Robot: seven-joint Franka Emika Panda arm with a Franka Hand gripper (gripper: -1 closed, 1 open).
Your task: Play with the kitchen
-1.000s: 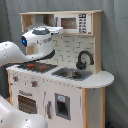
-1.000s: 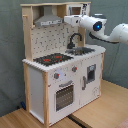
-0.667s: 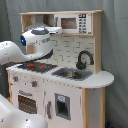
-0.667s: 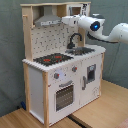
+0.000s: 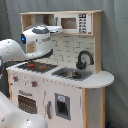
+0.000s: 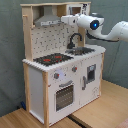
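Observation:
The kitchen (image 5: 65, 95) (image 6: 50, 85) is a toy of white panels and light wood, and both exterior views show it. It has a black-red hob (image 5: 35, 66) (image 6: 52, 59), a black tap (image 5: 84, 59) (image 6: 75, 39) over a sink (image 5: 72, 74) (image 6: 82, 50), an oven door (image 6: 64, 95), a grey hood (image 6: 47, 20) and a small microwave (image 5: 75, 23) on the top shelf. My gripper (image 5: 58, 29) (image 6: 65, 19) is high above the counter, at the microwave door's handle. It is closing on the handle.
A grey curtain hangs behind the kitchen. The toy stands on a light wooden tabletop (image 6: 105, 107). A white part of the arm (image 5: 15, 117) fills the first exterior view's lower left corner, close to the oven side.
My hand has slid toward the second exterior view's left, closer to the hood. The kitchen itself is unchanged.

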